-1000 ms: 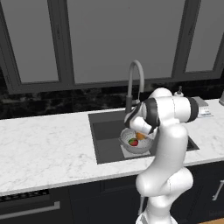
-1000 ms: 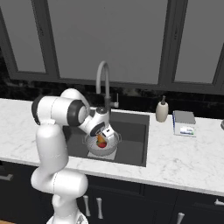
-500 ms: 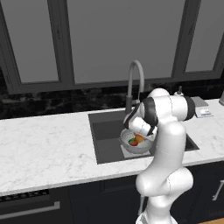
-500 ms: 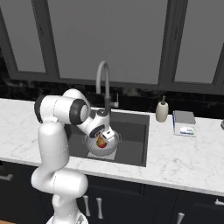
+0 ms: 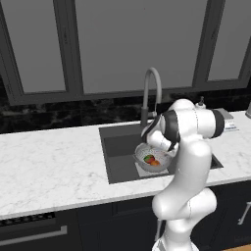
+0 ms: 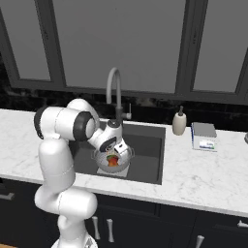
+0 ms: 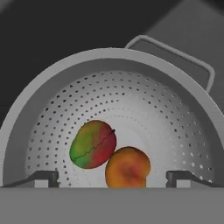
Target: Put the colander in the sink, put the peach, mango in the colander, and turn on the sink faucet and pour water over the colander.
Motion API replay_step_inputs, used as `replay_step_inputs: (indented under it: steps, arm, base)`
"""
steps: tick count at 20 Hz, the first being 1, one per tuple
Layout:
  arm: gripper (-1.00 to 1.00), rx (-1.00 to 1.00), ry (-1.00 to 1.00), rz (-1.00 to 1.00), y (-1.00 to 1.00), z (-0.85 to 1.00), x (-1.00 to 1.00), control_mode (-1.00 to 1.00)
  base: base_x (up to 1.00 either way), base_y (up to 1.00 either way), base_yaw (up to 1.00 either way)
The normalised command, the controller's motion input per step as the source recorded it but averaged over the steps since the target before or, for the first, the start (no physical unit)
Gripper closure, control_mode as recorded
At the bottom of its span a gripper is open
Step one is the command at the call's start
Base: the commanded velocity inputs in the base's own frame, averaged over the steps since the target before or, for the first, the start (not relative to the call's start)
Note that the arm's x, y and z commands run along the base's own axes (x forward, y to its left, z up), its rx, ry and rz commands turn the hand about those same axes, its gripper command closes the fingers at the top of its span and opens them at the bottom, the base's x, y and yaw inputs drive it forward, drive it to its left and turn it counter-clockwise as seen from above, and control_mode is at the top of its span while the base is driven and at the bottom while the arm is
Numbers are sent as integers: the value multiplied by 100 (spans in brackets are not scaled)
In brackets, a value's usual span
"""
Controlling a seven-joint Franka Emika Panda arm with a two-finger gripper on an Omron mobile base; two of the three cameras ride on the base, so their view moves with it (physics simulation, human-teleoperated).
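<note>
Colander sits in the sink, on the pale plate at the basin bottom. Seen also from the right base camera. Mango and peach both lie in the colander bowl, touching each other near its middle; mango red and green, peach plain orange, closer to my fingers. One loop handle of the colander shows at the upper right of my hand view.

My hand hangs right above the colander, pointing down into it. Fingers stand wide apart, one tip at each side of the hand view; nothing between them, no fruit gripped. The peach lies below the gap, not touched as far as I can tell.

My arm is folded over the sink: upper link rises from the base, elbow high, forearm bent down and forward so the wrist sits just over the colander rim.

Sink faucet stands behind the basin, arched spout over the sink's back part. Cannot tell any water stream. Soap bottle is on the table right of the sink, and a small box lies beyond it.
</note>
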Motion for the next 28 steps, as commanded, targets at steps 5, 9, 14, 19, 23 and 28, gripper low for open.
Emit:
replay_step_inputs:
  steps: [5,9,14,19,23,28]
  arm:
    - [-100,1,-5,0,-18,88,-17,-100]
    - [-100,1,-13,0,-13,96,-11,-100]
    - [-100,0,-16,1,-14,78,-9,-100]
    - [-100,0,-15,10,-38,31,-31,-100]
    - [-100,-1,-12,17,-49,0,-25,-100]
    - [-100,0,-19,23,-46,1,-4,-100]
  base:
    - [0,0,0]
    - [0,0,0]
    - [0,0,0]
    - [0,0,0]
    - [0,0,0]
    - [0,0,0]
